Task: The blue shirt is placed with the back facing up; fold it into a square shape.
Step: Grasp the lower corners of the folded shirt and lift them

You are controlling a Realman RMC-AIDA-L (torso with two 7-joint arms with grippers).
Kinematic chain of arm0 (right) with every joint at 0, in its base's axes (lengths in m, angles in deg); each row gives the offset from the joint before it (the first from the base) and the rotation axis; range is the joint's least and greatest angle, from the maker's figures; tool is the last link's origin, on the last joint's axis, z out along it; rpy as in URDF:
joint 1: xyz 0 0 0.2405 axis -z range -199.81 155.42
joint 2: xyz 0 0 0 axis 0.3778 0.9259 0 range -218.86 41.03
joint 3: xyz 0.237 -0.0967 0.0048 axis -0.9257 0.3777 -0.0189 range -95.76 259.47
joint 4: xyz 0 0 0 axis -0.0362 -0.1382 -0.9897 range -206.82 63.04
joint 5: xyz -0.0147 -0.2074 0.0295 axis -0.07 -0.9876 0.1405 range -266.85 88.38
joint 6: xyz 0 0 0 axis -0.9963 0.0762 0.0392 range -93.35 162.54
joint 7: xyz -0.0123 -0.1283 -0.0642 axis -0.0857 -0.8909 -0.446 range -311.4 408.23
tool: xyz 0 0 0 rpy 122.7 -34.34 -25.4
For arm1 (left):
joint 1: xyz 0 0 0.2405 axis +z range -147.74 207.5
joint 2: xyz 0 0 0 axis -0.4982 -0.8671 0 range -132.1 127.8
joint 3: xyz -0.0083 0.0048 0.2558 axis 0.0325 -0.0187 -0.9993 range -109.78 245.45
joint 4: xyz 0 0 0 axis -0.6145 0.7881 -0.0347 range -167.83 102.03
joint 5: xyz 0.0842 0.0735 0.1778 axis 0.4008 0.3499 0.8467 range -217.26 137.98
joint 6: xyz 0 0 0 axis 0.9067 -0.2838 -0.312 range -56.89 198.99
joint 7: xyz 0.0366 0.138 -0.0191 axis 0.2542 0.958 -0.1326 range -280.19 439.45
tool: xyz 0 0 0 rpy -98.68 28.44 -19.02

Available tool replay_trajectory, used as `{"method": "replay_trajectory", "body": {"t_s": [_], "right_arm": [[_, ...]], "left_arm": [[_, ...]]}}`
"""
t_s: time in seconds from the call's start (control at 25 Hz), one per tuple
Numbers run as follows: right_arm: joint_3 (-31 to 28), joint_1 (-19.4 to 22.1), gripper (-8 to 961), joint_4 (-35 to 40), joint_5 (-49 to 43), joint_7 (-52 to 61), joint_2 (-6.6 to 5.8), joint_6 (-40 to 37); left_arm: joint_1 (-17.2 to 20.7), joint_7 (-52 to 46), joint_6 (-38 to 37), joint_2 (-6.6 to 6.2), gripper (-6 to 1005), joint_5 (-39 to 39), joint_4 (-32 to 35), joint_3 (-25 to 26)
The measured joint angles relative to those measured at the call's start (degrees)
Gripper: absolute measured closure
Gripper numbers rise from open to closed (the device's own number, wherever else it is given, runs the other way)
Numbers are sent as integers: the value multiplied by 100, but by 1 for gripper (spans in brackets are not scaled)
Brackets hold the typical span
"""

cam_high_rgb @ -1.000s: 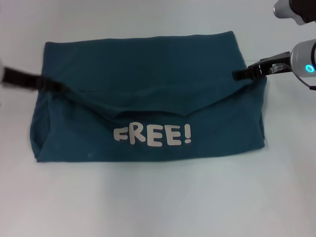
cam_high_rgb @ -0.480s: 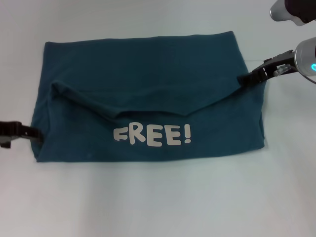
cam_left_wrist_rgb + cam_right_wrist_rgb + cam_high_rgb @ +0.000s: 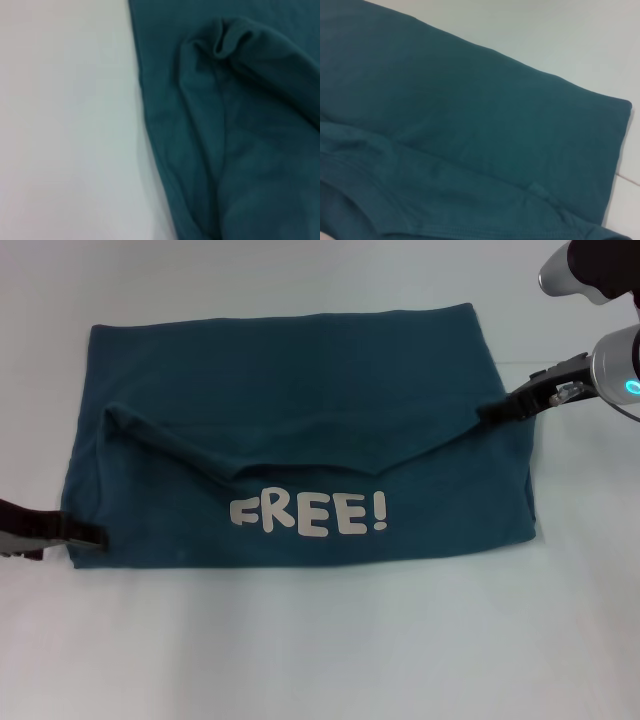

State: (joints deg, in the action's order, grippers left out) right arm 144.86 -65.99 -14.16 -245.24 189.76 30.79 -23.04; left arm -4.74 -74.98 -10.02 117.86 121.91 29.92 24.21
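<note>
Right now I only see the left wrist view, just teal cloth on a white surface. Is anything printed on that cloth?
Observer: Yes. In the head view the blue shirt shows pale "FREE!" lettering on its near half.
Operator: Where is the gripper of this arm?
Observer: The left gripper is at the shirt's near left corner.
Operator: And the other one?
Observer: The right gripper is at the shirt's right edge, where a folded-over flap ends.
</note>
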Motion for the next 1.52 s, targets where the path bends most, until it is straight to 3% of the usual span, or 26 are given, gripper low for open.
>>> {"method": "replay_trajectory", "body": {"t_s": [0.56,0.96,1.16,1.28,1.52], "right_arm": [[71,14,20,24,0,7,9,-168],[86,25,21,14,-128,84,22,-206],[117,69,19,20,-130,91,27,-206],[121,81,19,31,-122,106,26,-206],[120,91,20,35,-95,136,26,-250]], "left_arm": [[-93,-92,709,94,81,207,-502,-435],[-98,6,819,175,84,210,-488,-693],[-68,10,862,211,266,214,-411,-763],[-64,15,850,202,489,214,-388,-769],[-99,75,834,209,749,213,-376,-820]]}}
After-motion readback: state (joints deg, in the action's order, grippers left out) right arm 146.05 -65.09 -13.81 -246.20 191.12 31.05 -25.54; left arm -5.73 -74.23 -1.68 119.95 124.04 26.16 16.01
